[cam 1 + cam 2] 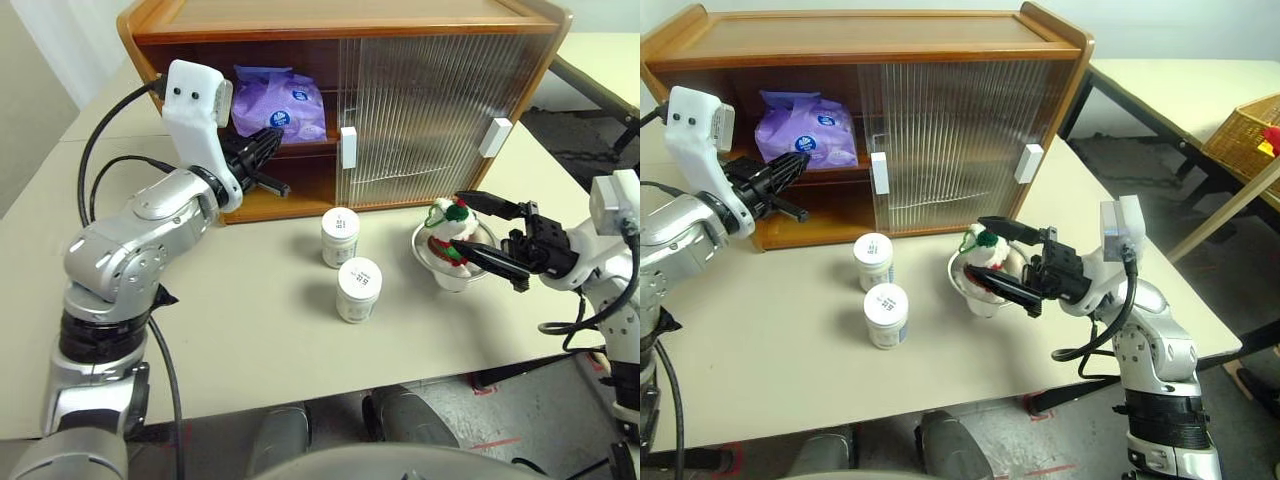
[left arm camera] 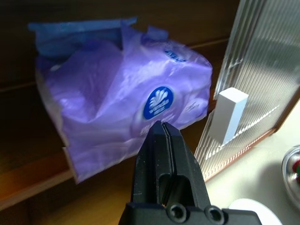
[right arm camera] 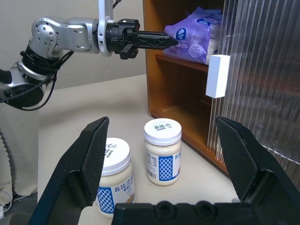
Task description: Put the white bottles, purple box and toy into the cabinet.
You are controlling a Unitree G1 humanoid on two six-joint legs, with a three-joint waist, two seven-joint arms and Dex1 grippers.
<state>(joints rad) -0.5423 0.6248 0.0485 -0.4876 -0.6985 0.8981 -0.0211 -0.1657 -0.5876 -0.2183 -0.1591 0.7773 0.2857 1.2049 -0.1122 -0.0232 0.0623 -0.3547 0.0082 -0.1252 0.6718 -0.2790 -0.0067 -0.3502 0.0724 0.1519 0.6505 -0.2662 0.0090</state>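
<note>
The purple box lies on the upper shelf in the open left half of the cabinet. My left gripper is shut and empty, its tip just in front of the box. Two white bottles stand on the table in front of the cabinet. The toy sits in a shiny metal bowl to their right. My right gripper is open and points left, its fingers reaching over the bowl on either side of the toy; I cannot tell if they touch it.
Ribbed sliding doors with white handles cover the cabinet's right part. The lower shelf opening is at the left. A wicker basket stands on another table at the far right. The table's front edge runs close to me.
</note>
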